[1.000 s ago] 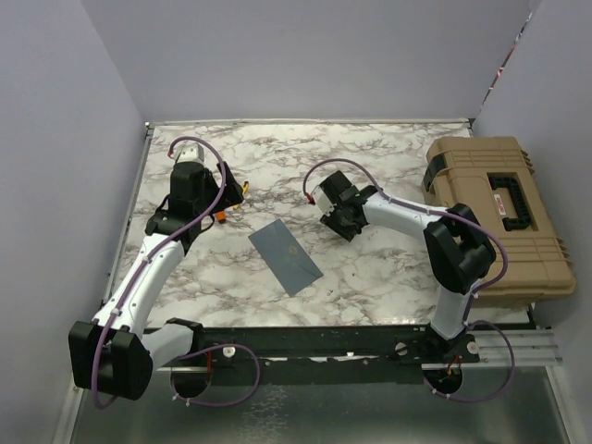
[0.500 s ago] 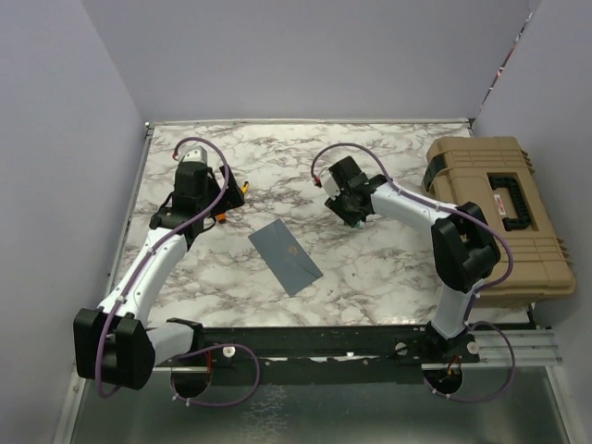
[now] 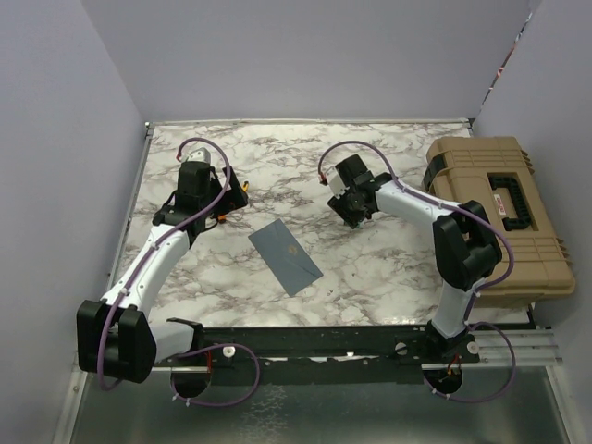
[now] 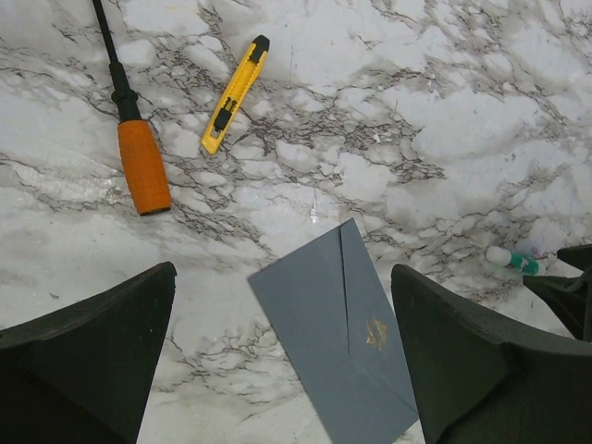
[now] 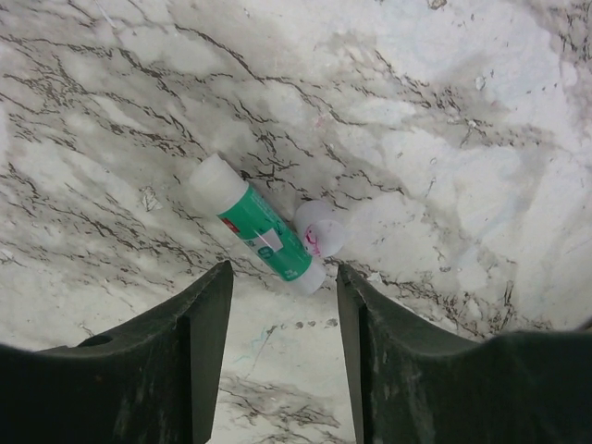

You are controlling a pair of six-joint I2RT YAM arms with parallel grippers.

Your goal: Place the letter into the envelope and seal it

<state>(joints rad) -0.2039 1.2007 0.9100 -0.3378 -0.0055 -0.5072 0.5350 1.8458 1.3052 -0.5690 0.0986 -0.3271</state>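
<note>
Envelope (image 4: 338, 342) is lying flat, likely light and floppy, needing an edge pinch; left gripper (image 4: 282, 277) gaping, right gripper (image 5: 282, 270) half-spread, empty

The envelope (image 4: 342, 342) runs off the left wrist view's bottom edge, the screwdriver (image 4: 139, 157) shaft off its top.

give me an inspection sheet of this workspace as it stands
surface: marble table, white with grey veins
job's things: envelope lying flat mid-table; letter not in view
clutter: screwdriver, utility knife, glue stick with its cap off beside it
grippers: left gripper open, empty, near the envelope; right gripper fingers apart over the glue stick, holding nothing
cables: purple cables looped on both arms
surroundings: tan toolbox at right edge; plain walls
</note>
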